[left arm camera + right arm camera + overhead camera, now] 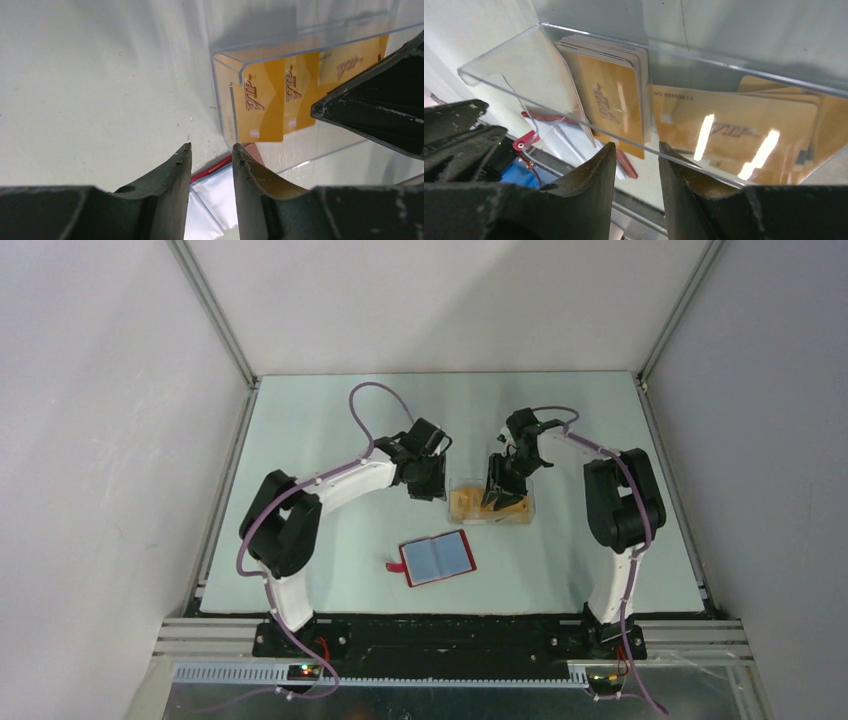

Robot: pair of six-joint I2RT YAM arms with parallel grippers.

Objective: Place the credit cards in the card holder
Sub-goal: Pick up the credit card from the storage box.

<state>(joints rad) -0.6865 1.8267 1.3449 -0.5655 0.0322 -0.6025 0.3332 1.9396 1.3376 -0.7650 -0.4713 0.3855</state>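
Observation:
Orange credit cards (466, 503) marked VIP lie and lean inside a clear plastic box (522, 514) at mid-table. In the right wrist view one stack of cards (611, 100) stands upright and others (734, 131) lie flat. The card holder (437, 558), a red wallet, lies open in front of the box with its blue-grey inside up. My left gripper (430, 490) (211, 147) is open and empty at the box's left end. My right gripper (497, 502) (636, 146) hangs open over the box's near wall, holding nothing.
The box's clear walls (300, 47) stand around the cards. The wallet's red tab (392, 566) points left. In the left wrist view the right gripper's fingers (380, 110) show dark at the right edge. Grey walls enclose the table's back and sides.

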